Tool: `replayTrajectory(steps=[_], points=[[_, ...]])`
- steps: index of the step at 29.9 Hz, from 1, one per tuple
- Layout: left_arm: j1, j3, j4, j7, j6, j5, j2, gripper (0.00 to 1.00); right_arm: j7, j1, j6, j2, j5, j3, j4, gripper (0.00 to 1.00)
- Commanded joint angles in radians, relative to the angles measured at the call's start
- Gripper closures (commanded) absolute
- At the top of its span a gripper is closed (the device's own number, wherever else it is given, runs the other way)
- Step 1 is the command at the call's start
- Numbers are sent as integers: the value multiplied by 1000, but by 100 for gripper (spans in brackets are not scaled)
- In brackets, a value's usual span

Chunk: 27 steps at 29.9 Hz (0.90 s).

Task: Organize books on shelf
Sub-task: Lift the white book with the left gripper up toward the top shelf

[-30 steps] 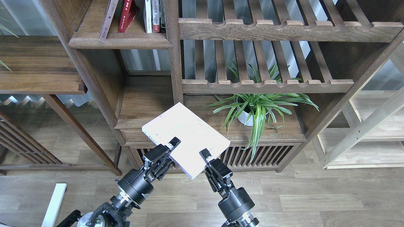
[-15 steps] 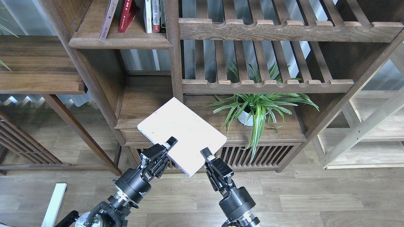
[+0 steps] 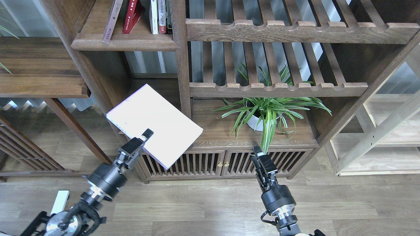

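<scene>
A pale lavender-white book (image 3: 157, 121) hangs flat and tilted in front of the bookcase's lower left compartment. My left gripper (image 3: 145, 135) is shut on its near edge, one finger lying on the cover. My right gripper (image 3: 258, 153) is apart from the book, to the right, in front of the cabinet doors and holding nothing; its fingers cannot be told apart. On the dark-brown shelf (image 3: 124, 43) at the upper left, a red book (image 3: 132, 16) and a grey-edged book (image 3: 111, 20) lean over beside slim upright volumes (image 3: 158, 16).
A potted spider plant (image 3: 265, 113) stands on the cabinet top just above my right gripper. Slatted racks (image 3: 279, 88) fill the right of the bookcase. A post (image 3: 183, 85) divides the compartments. A side table (image 3: 39, 68) is at left and a pine frame (image 3: 377, 137) at right.
My right gripper has let go of the book and drawn back to the lower right. The left arm alone has carried the book up and to the left.
</scene>
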Motion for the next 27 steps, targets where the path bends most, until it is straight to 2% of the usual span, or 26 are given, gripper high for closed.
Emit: replayTrajectory(steps=[1,5,13,20,25,27], points=[[25,-86,-91,-1,0,128,-12,100,0,-1,5,0,4,28,-1,36],[76,-181,-208,-1,0,264,-47,100,0,0,5,0,5,43,1,34],[128,-326,-354,1,0,384,-62,100,0,-2,10,0,5,46,1,33],[102,-428,-377,30,0,389,-62,100,2,-2,13,0,7,37,1,33],[93,-464,-385,35,0,389,-62,100,2,-3,24,0,5,31,1,33],[73,-475,-383,53,0,389,-62,100,1,-3,24,0,5,31,1,33]])
